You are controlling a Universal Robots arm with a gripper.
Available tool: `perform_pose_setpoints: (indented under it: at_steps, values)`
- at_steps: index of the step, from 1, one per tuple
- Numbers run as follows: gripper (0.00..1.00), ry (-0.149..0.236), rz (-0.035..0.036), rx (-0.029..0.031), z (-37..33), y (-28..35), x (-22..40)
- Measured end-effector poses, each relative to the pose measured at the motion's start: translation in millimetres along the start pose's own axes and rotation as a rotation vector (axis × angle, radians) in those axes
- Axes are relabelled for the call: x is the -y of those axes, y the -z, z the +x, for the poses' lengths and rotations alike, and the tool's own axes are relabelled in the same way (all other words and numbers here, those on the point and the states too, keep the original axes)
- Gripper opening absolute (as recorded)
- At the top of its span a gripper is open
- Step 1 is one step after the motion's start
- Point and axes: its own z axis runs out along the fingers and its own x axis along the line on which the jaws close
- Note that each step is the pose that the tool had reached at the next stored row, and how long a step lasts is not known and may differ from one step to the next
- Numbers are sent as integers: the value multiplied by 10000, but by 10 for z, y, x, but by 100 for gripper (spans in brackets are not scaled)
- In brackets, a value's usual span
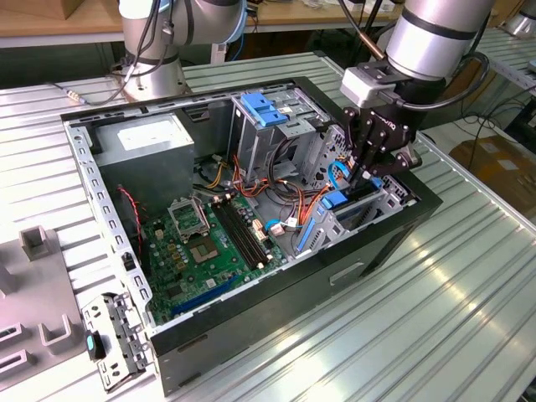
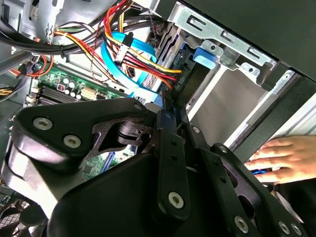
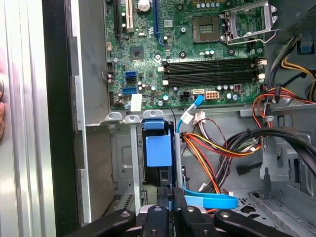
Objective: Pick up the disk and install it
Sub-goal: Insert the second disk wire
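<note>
Gripper hangs low over the drive bay of the open computer case, fingers drawn nearly shut, with no disk between them; a person's hand rests outside the case beside that bay.
</note>
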Motion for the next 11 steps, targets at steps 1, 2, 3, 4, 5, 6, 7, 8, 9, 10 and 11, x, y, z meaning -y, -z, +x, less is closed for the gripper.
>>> perform_pose_setpoints:
  at_steps: [1, 2, 3, 4, 5, 6, 7, 8, 9, 10, 11]
  values:
    - [16, 0, 0, 5, 0, 7, 1]
    - [16, 0, 0, 16, 1, 18, 1]
    - [16, -1, -1, 22, 1, 24, 3]
    - [16, 0, -1, 25, 1, 26, 5]
    - [16, -1, -1, 20, 1, 29, 6]
    - [16, -1, -1, 19, 1, 30, 6]
    - [16, -1, -1, 18, 2, 31, 6]
    - [16, 0, -1, 18, 2, 31, 6]
    - [16, 0, -1, 18, 3, 31, 6]
    - [16, -1, -1, 18, 3, 31, 6]
    - [16, -1, -1, 20, 4, 33, 7]
